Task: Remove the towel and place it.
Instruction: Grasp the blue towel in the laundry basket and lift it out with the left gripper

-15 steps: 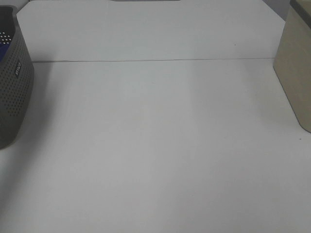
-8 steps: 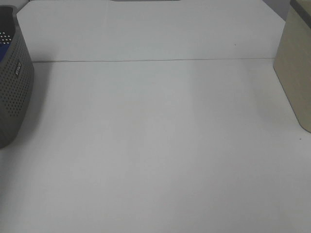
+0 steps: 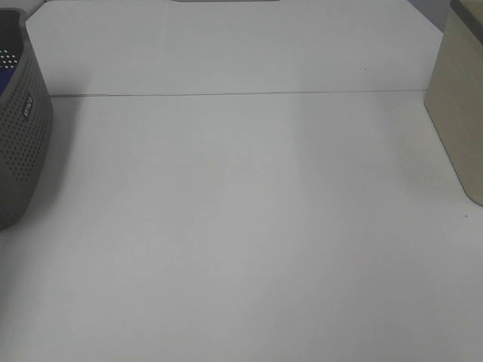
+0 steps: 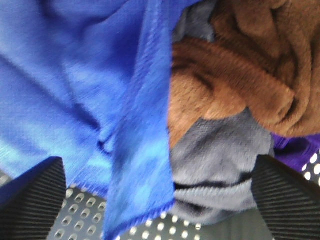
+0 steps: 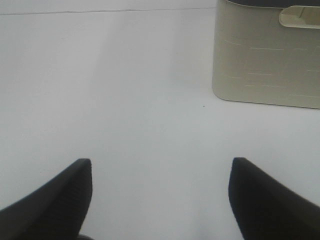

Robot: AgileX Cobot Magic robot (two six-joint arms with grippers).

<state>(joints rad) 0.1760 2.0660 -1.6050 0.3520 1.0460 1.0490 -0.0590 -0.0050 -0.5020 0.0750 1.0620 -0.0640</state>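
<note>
The royal-blue towel lies crumpled in the grey perforated basket, with one hemmed edge hanging down over the basket's holed wall. In the high view only a blue sliver shows at the basket's rim, at the far left edge. My left gripper is open just above the pile, its fingers spread wide on either side of the towel's edge and a grey cloth. My right gripper is open and empty over the white table. Neither gripper shows in the high view.
A brown plush cloth, a grey cloth and a purple cloth lie in the basket beside the towel. A beige bin stands at the table's right edge, and also shows in the right wrist view. A seam crosses the white table.
The grey basket has stayed in place at the left edge of the high view. Nothing has visibly moved.
</note>
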